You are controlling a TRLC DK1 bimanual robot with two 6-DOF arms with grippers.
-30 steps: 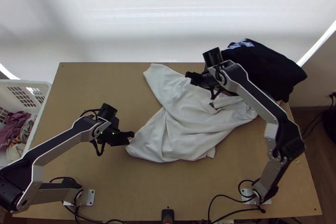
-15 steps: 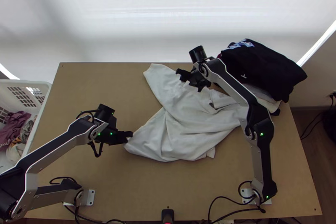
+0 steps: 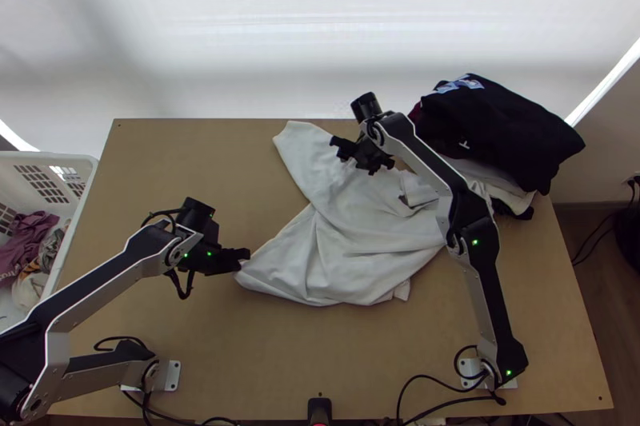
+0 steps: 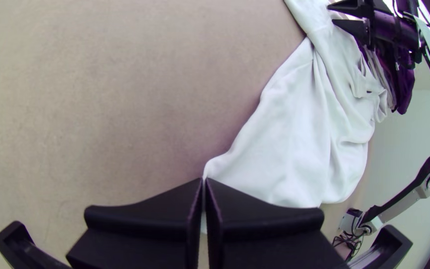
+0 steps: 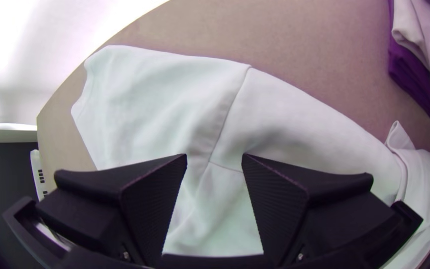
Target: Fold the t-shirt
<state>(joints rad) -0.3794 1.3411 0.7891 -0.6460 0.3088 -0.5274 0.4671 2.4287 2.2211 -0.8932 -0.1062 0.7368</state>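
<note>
White tee (image 3: 352,226) is lying kinda rumpled mid-table, one end right by the far edge. L gripper (image 3: 242,258) has its near-left corner pinched tight btwn the fingers. R gripper (image 3: 358,161) is over the far part of the tee w/ fingers spread wide tbh. Black garment (image 3: 496,130) sits far right on a clothes pile, white basket (image 3: 48,157) off the table's left side.

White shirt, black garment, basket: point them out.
White shirt (image 3: 360,224), top view: middle of the cloth.
Black garment (image 3: 514,129), top view: middle of its upper face.
Basket (image 3: 91,164), top view: rim, near a corner.
</note>
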